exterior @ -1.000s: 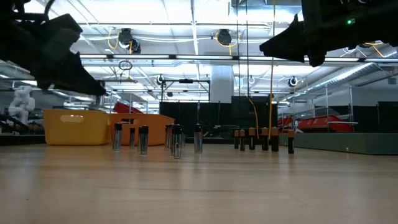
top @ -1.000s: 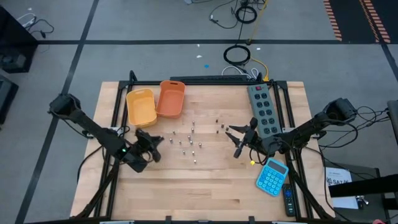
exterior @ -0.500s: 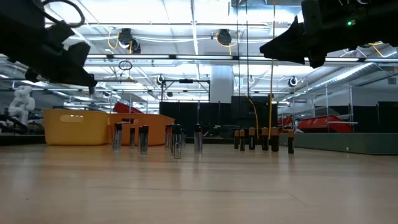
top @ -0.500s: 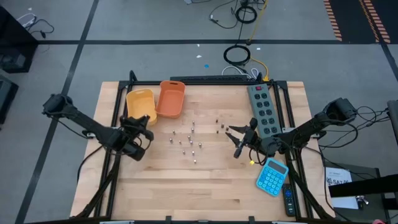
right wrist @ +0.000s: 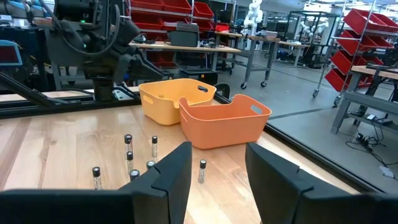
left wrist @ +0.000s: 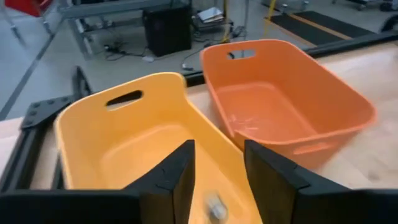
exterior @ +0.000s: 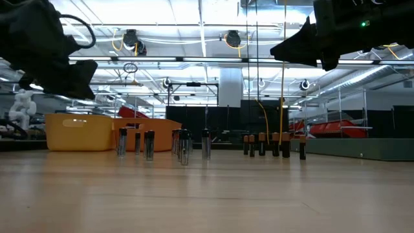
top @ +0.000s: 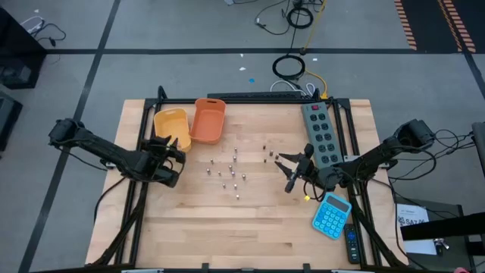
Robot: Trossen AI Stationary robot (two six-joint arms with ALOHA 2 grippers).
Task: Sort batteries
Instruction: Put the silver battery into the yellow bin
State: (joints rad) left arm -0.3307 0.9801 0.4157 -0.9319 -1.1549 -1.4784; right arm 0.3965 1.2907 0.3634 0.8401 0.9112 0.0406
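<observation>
Several silvery batteries stand upright on the table's middle, with a few dark ones to their right; in the low view they are the silvery row and the dark row. My left gripper hovers open over the near end of the yellow bin. In the left wrist view a small, blurred silvery battery shows between my open fingers, down in the yellow bin. My right gripper hangs open above the table, right of the batteries.
An orange bin sits against the yellow one at the far left. A grey power strip lies along the right side, with a blue calculator near the right front. The near half of the table is bare wood.
My left gripper has risen and moved from beside the silvery batteries toward the table's far left, ending over the yellow bin's near end. My right arm has kept still, and the standing batteries have not moved.
</observation>
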